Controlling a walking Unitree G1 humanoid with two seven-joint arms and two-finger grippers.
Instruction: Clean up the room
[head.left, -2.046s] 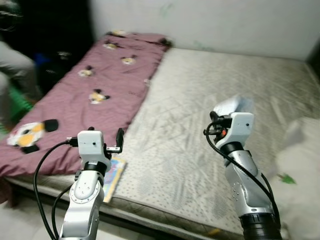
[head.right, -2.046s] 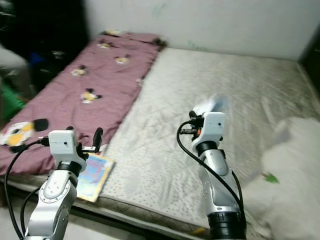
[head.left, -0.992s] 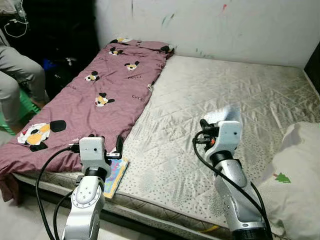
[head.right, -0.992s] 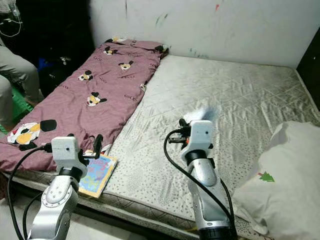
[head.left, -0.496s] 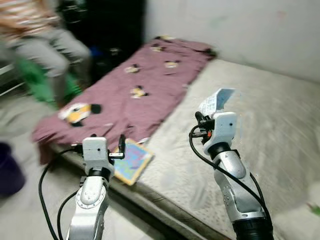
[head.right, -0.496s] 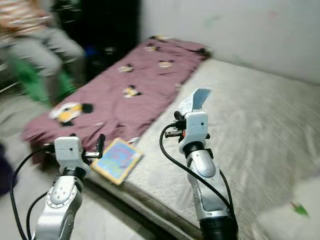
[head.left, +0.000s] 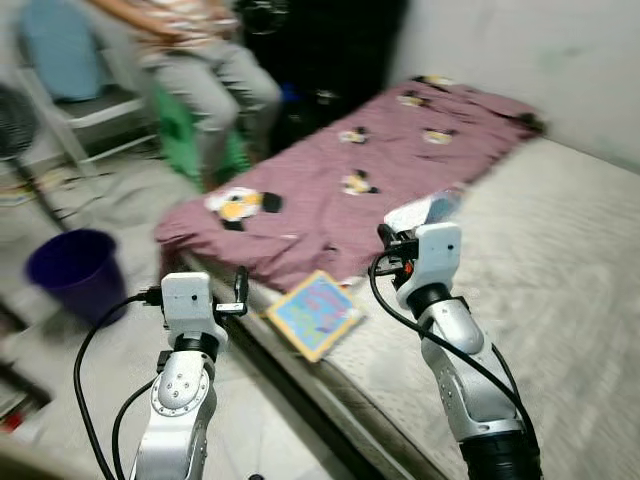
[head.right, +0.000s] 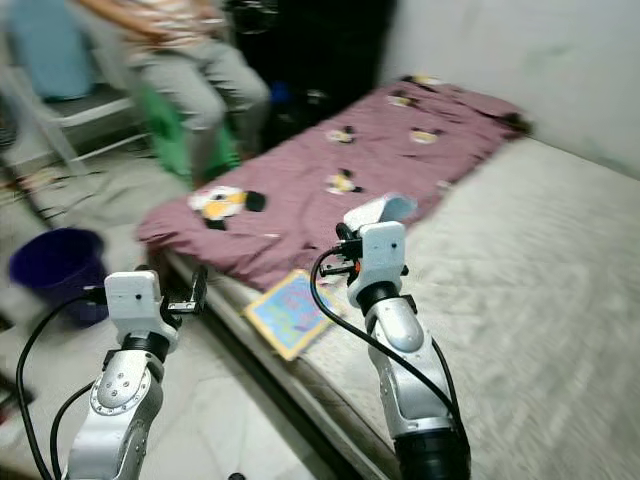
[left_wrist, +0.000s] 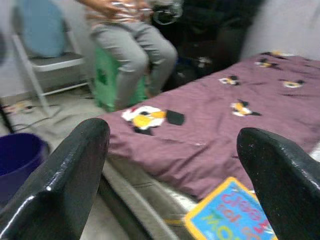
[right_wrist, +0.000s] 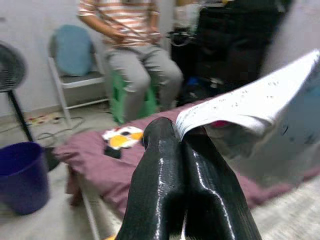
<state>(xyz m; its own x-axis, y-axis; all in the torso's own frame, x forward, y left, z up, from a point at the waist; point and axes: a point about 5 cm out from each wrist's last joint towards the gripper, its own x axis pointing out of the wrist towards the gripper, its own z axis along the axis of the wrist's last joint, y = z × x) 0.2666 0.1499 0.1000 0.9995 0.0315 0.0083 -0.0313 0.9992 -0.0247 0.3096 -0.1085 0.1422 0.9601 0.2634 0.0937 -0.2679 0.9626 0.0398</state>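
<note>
The right claw (right_wrist: 192, 145) is pressed together and is pinching a piece of paper (right_wrist: 250, 107). It holds the paper up in the air, above the edge of the bed (head.left: 560, 290). The paper looks thin and light. It bends and flops over at the top, so it will flap if the arm moves fast. It could tear or slip out, so I think a firm pinch near one edge, like now, is the best hold.

The left claw (left_wrist: 170, 150) is spread wide with nothing in it. It hangs over the floor just beside the bed.

A bright picture book (head.left: 315, 313) lies on the corner of the bed, partly sticking out over the edge. It looks flat and stiff, and it may slide off. A purple blanket (head.left: 390, 180) with little cartoon patches covers that side of the bed. A dark blue bucket (head.left: 68, 270) stands on the floor, well apart from the bed. It may be the bin for the paper.

A person (head.right: 190, 60) sits on a green stool (head.right: 190, 135) near the bed. The pictures are blurry, so I cannot read the book or the paper. The far half of the paper is cut off in the right wrist view.
</note>
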